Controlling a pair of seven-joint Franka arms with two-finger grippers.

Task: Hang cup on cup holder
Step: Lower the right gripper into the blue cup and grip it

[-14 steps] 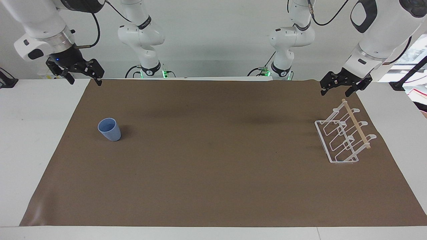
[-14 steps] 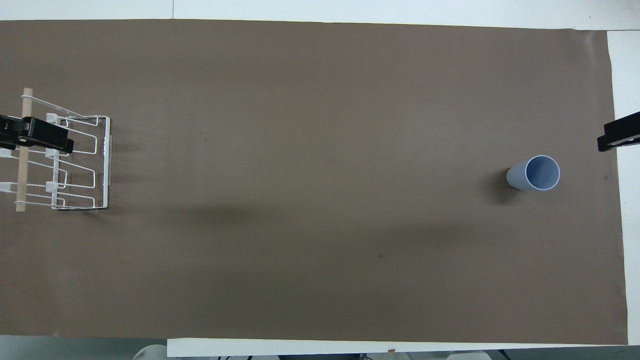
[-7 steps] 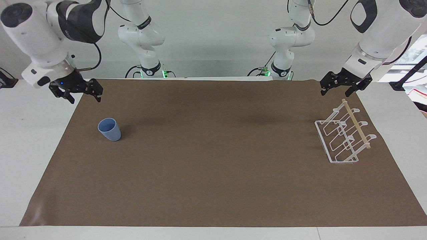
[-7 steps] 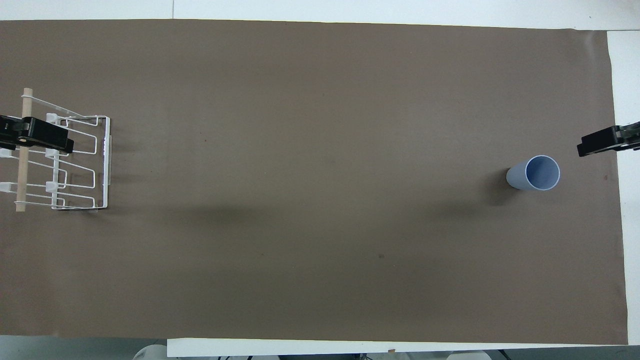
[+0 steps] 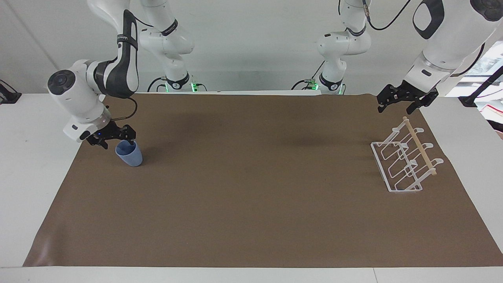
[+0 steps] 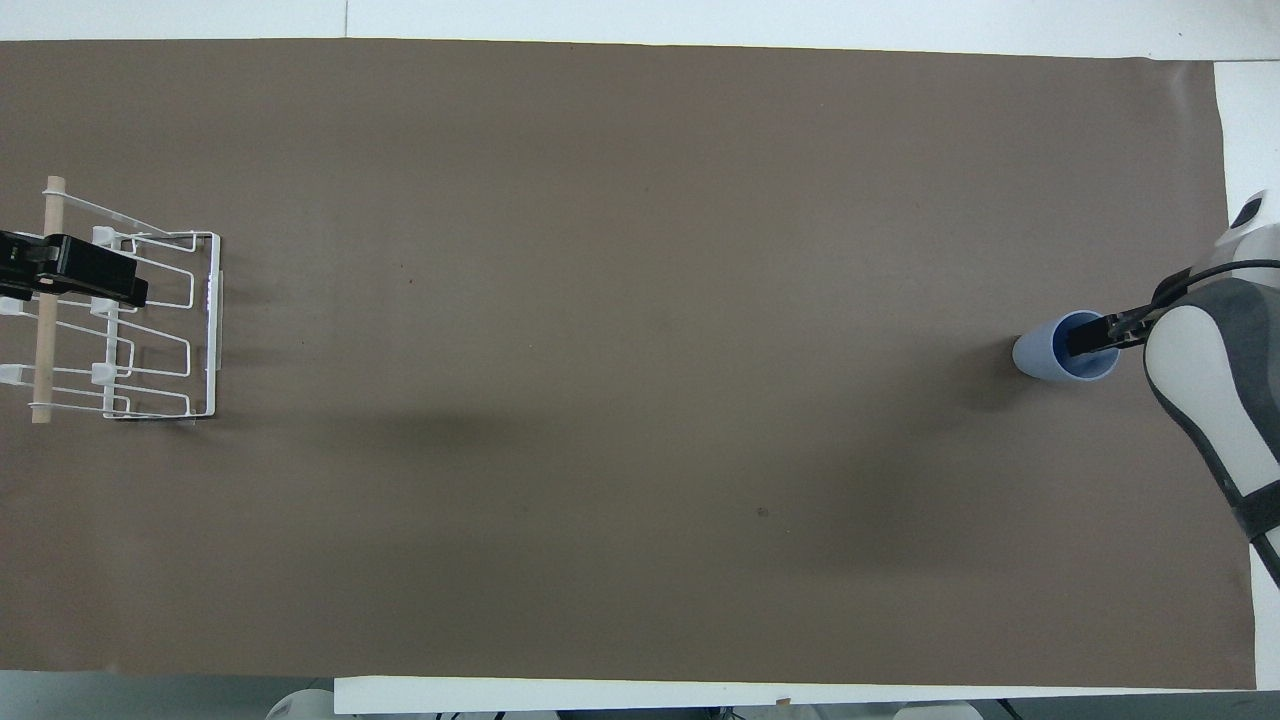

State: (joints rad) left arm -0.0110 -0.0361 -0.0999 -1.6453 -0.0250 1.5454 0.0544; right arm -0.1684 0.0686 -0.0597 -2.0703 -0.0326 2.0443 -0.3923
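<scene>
**Right gripper at the cup's rim, left arm waiting over the rack**

Brown paper covers most of the white bench [image 5: 23, 177], reaching nearly to its edges. Toward the right arm's end of the bench, the cup [image 5: 129, 155] stands upright on the paper, mouth up, well in from the long edges. The right gripper [image 5: 114, 138] has its jaws spread wide at the cup's rim; one finger [image 6: 1090, 338] shows over the mouth from overhead, and nothing is clamped. Toward the left arm's end, near the paper's edge, the cup holder [image 5: 404, 161] rests on its base frame, its wooden rod [image 5: 419, 146] running across the top of the looped prongs. The left gripper [image 5: 401, 103] waits in the air over the holder, jaws spread and empty.
</scene>
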